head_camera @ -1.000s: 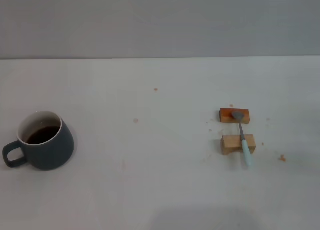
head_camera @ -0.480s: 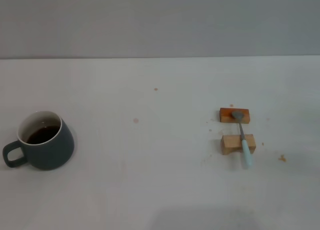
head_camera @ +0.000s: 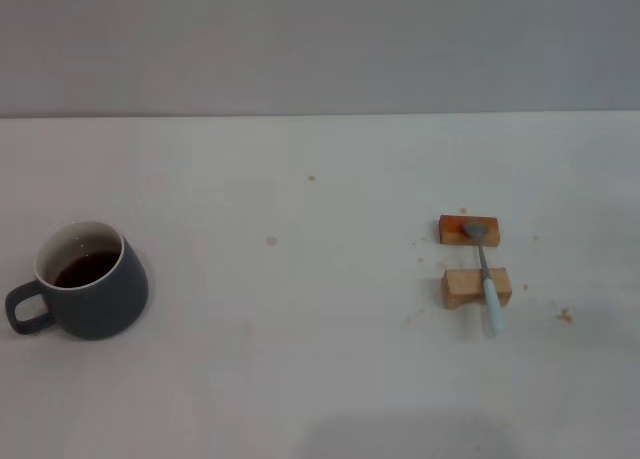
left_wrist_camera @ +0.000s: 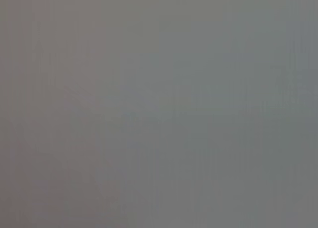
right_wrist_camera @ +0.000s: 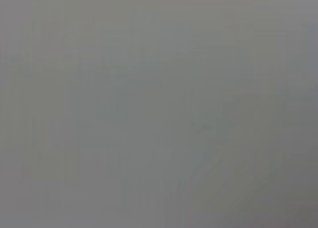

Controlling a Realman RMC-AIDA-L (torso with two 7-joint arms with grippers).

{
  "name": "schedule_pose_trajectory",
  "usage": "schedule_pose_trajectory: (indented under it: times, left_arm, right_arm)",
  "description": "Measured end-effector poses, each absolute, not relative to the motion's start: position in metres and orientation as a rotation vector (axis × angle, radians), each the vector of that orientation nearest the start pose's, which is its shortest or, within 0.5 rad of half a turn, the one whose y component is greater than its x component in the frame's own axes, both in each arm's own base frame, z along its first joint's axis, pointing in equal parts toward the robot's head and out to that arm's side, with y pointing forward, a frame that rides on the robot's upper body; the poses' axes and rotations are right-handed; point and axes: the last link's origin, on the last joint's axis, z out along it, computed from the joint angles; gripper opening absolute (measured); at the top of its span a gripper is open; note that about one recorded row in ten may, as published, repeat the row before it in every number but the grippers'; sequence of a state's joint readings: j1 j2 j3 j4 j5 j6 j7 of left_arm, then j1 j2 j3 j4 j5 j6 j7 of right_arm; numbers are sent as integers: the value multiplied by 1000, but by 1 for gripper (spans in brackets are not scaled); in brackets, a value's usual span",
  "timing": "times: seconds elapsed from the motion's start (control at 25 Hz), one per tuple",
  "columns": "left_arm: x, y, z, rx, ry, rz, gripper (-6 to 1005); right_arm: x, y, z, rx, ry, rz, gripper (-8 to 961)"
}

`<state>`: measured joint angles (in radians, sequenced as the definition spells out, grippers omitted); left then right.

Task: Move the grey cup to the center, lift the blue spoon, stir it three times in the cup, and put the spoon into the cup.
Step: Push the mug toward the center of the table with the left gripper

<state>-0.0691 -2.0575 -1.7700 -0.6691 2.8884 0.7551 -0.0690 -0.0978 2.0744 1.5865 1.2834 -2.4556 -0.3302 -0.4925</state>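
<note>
Nothing has shifted over the last second: the cup [head_camera: 88, 281] sits where it was at the desk's [head_camera: 300, 359] left side, handle pointing left and dark liquid inside, and the spoon [head_camera: 484, 270] lies just as before on the right, its bowl on the far block [head_camera: 469, 230] and its neck across the near block [head_camera: 476, 288], pale handle toward us. We see neither gripper in any view, both wrist cameras showing only blank grey, so we cannot say whether they are open or closed. By our reckoning the task hasn't begun, with the cup's move to the center first up.
</note>
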Motion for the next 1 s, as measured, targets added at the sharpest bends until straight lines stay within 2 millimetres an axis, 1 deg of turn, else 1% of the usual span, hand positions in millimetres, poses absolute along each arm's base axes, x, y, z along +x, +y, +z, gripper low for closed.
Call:
schedule_pose_trajectory:
  times: [0.04, 0.08, 0.2, 0.28, 0.32, 0.48, 0.64, 0.72, 0.84, 0.92, 0.96, 1.0]
  left_arm:
    - [-410, 289, 102, -1161, -665, -448, 184]
    - [-409, 288, 102, -1161, -665, -449, 212]
    - [-410, 286, 102, -1159, -664, -451, 344]
    - [-409, 286, 104, -1155, -660, -454, 432]
    - [-409, 285, 106, -1148, -656, -457, 459]
    - [-408, 283, 107, -1145, -650, -458, 566]
    - [-407, 282, 108, -1147, -648, -461, 567]
    - [-407, 282, 108, -1148, -654, -459, 568]
    - [-408, 283, 109, -1151, -669, -451, 621]
    - [-408, 283, 109, -1150, -671, -446, 656]
    - [-409, 282, 109, -1148, -673, -444, 673]
    - [-411, 281, 108, -1146, -679, -439, 691]
  right_arm:
    - [329, 310, 118, -1257, 618, 370, 183]
    - [330, 310, 118, -1261, 622, 368, 236]
    - [330, 308, 119, -1267, 616, 354, 395]
    - [329, 306, 120, -1256, 600, 355, 452]
    - [327, 302, 121, -1236, 565, 363, 480]
    - [324, 296, 120, -1209, 523, 380, 593]
    - [320, 295, 117, -1241, 531, 379, 629]
    - [319, 298, 119, -1289, 577, 353, 648]
    - [319, 296, 121, -1297, 572, 339, 675]
    - [314, 291, 121, -1275, 517, 348, 693]
    - [312, 289, 118, -1266, 496, 359, 712]
    - [312, 289, 118, -1266, 496, 359, 731]
